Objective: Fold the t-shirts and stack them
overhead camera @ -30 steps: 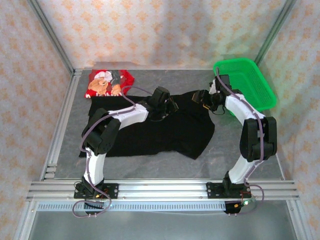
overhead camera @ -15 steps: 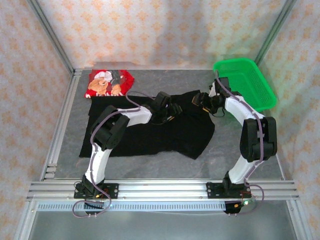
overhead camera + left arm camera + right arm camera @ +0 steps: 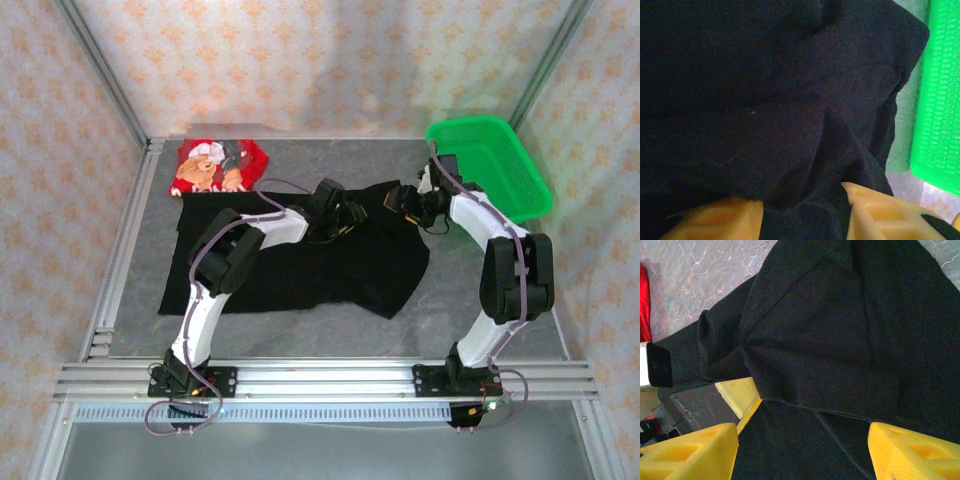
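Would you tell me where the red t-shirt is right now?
In the top view, the red t-shirt lies at the table's far left corner, just beyond the black t-shirt, across from the green basket at far right.

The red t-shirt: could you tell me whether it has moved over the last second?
No. The red t-shirt lies where it did, by the frame's far-left corner post.

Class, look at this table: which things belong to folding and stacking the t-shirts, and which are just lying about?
Belong to the job:
large plain black cloth t-shirt
smaller red cloth t-shirt with a cartoon print

Just lying about:
green plastic mesh basket
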You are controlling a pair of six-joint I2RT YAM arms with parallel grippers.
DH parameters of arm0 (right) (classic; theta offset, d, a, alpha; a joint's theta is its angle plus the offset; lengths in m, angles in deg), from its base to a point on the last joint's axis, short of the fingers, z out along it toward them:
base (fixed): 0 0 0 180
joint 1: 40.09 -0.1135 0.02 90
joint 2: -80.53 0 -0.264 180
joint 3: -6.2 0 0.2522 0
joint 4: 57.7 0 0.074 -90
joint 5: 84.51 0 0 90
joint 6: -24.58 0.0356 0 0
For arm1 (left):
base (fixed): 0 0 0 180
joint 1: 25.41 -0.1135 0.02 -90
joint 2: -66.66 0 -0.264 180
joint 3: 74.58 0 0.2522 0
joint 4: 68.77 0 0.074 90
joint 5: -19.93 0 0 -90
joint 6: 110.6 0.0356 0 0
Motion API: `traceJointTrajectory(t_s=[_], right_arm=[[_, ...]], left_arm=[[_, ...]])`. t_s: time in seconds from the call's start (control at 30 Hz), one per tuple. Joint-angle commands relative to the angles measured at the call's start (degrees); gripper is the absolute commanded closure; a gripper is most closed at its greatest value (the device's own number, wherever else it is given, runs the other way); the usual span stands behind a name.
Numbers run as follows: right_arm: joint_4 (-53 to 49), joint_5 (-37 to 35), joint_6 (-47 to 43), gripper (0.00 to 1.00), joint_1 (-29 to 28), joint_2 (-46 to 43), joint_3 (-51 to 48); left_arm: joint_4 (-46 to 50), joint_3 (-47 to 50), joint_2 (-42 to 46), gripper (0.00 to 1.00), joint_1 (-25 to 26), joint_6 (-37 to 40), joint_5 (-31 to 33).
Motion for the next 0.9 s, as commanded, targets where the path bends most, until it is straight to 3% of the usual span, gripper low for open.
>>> traceJointTrajectory(t_s=[0.0, 0.5, 0.87], right_arm=[[1.17, 0.46, -0.44, 0.30, 0.31, -1.20, -1.04], [0.78, 0.02, -0.72, 0.30, 0.31, -2.94, -1.99], [-0.77, -1.74, -1.13, 0.29, 0.32, -4.68, -1.90]], left_arm=[[-1.29, -1.96, -1.36, 0.62, -0.09, -0.51, 0.06], [0.17, -0.58, -1.24, 1.00, -0.31, -1.22, 0.28], [4.29, 3.34, 7.49, 1.00, -0.93, 1.74, 0.28]])
